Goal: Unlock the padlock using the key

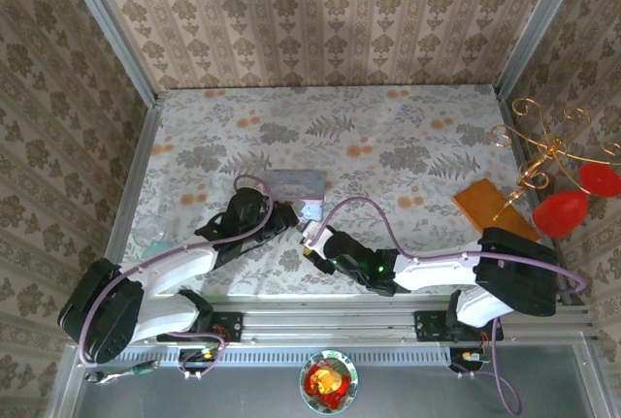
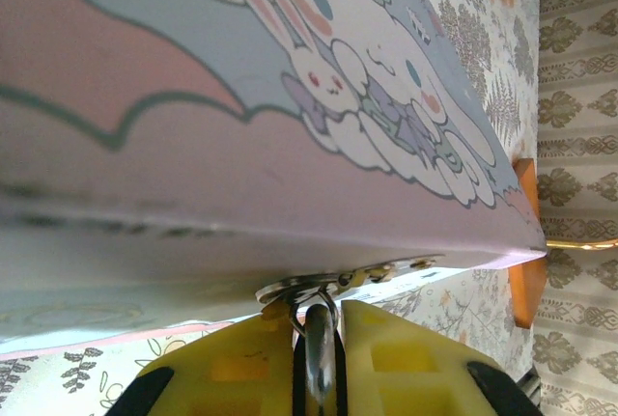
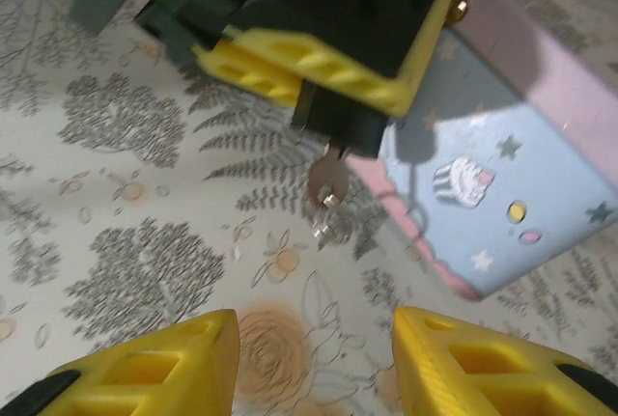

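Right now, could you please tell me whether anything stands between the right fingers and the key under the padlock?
Nothing visible does. The key pokes out below the padlock, clamped in the left fingers; only bare tablecloth lies between it and the open right fingers. The tin sits aside.

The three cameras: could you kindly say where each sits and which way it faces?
Top external: above and behind, looking down on the table; left arm and right arm show.
Left wrist: facing the tin; left claw shut on the padlock.
Right wrist: facing key and padlock; right claw open.
All share the tin.
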Robot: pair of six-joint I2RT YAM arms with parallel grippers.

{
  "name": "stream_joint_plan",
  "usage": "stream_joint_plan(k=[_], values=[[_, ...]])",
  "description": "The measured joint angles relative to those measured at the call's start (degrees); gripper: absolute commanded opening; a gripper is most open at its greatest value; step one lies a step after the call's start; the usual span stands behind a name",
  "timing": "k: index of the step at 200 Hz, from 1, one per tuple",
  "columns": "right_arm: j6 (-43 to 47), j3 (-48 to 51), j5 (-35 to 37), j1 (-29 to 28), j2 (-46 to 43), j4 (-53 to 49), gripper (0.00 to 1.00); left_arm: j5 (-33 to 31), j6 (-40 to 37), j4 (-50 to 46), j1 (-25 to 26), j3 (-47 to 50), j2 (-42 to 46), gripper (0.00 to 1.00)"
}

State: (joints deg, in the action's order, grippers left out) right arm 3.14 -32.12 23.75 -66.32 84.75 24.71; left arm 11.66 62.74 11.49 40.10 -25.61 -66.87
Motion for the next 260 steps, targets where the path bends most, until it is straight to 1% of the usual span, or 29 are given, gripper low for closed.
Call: stream_joint_plan(k=[54, 70, 138, 158, 180, 189, 205, 260], values=[[2.54, -0.02, 3.17, 0.00, 4.87, 5.55, 0.42, -1.09, 0.22, -0.22, 2.69, 0.00, 0.00, 0.00], [2.75, -0.02, 3.52, 0.00, 5.44, 6.38, 0.39, -1.44, 0.22, -0.22, 2.99, -0.02, 0.00, 0.00], [2.47, -0.02, 5.18, 0.00, 6.56, 11.43, 0.37, -1.95, 0.68, 1.29, 4.90, -0.20, -1.31, 0.00], [2.05, -0.02, 5.88, 0.00, 7.39, 12.22, 0.29, -2.10, 0.70, 1.77, 5.18, -0.26, -1.55, 0.00], [1.16, -0.02, 6.34, -0.11, 7.65, 12.55, 0.17, -2.14, 1.05, 1.81, 5.25, -0.76, -1.57, 0.00], [0.13, -0.02, 6.60, -0.22, 7.65, 12.79, 0.15, -2.34, 1.14, 1.92, 5.27, -1.03, -1.62, 0.00], [-2.16, -0.02, 6.97, -0.22, 7.54, 12.90, 0.13, -2.58, 1.33, 2.19, 5.27, -1.09, -1.66, 0.00], [-15.74, -0.07, 5.99, -0.22, 6.73, 12.68, 0.08, -3.19, 1.53, 3.13, 5.27, -1.09, -1.66, 0.00]])
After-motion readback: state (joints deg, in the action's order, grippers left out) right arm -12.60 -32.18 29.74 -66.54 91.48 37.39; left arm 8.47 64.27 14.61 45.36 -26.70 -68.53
